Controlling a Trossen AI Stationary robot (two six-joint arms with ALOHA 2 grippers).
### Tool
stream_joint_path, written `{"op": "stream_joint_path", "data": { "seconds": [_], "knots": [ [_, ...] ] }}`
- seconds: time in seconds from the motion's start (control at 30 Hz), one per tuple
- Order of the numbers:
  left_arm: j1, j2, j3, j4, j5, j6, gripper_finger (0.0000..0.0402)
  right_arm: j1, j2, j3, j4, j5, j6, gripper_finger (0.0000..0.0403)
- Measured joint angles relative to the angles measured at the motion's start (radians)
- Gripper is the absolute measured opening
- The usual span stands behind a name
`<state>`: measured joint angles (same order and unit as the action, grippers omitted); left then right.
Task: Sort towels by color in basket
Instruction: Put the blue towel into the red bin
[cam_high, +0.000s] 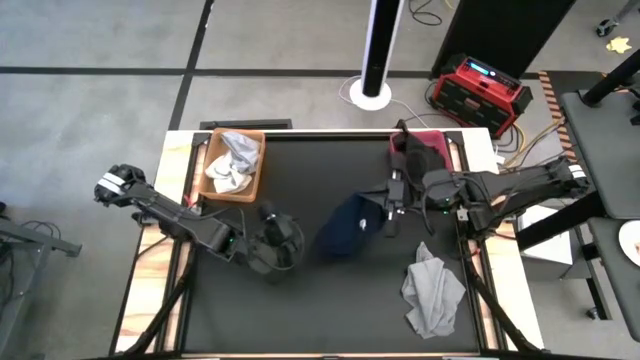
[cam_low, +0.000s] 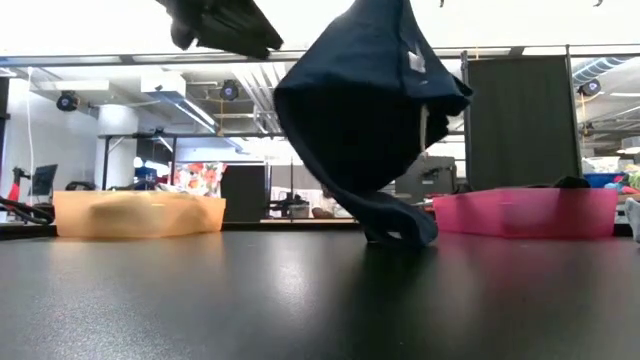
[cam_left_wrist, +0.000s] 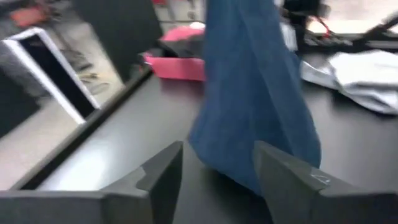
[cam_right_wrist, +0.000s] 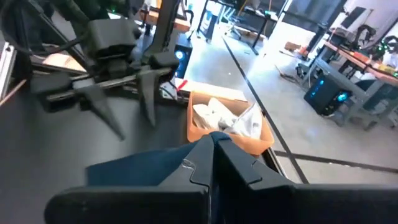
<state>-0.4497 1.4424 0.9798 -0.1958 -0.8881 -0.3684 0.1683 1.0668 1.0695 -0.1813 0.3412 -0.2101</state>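
A navy blue towel (cam_high: 348, 228) hangs at the table's middle with my right gripper (cam_high: 385, 210) shut on it. My left gripper (cam_left_wrist: 217, 180) stands open just left of the towel, its fingers level and pointing at the cloth (cam_left_wrist: 255, 93) without touching it. White towels (cam_high: 232, 160) lie in the orange basket (cam_high: 212, 182) at the far left. A dark towel (cam_high: 420, 148) lies in the pink basket (cam_low: 525, 212) at the far right. A light grey towel (cam_high: 432, 290) lies crumpled on the table at the near right. My right gripper pinches the navy towel's upper edge (cam_right_wrist: 186, 163) between its two shut fingers, coming nearly level from the table's right side. The towel hangs slack below the fingers in loose folds. Its lower end (cam_low: 400, 235) rests on the table.
The black tabletop (cam_high: 300, 310) lies bare between the two arms and toward the near edge. The orange basket (cam_low: 140, 213) and the pink basket stand along the far edge. A red box (cam_high: 480, 90) and a white post (cam_high: 378, 50) stand on the floor beyond the table.
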Motion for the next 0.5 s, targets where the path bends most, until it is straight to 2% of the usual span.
{"op": "stream_joint_path", "data": {
  "seconds": [0.13,0.3,0.5],
  "knots": [
    [0.023,0.046,0.0,0.075,0.11,0.05,0.0221,0.0,0.003,0.0,0.0,0.0,0.001,0.0008],
    [0.033,0.109,0.0,0.196,0.2,0.098,0.0247,0.0,0.009,0.0,-0.001,0.001,0.015,0.0008],
    [0.033,0.145,0.002,0.232,0.237,0.088,0.0253,0.0,0.009,0.0,0.0,0.002,0.029,0.0008]
  ]
}}
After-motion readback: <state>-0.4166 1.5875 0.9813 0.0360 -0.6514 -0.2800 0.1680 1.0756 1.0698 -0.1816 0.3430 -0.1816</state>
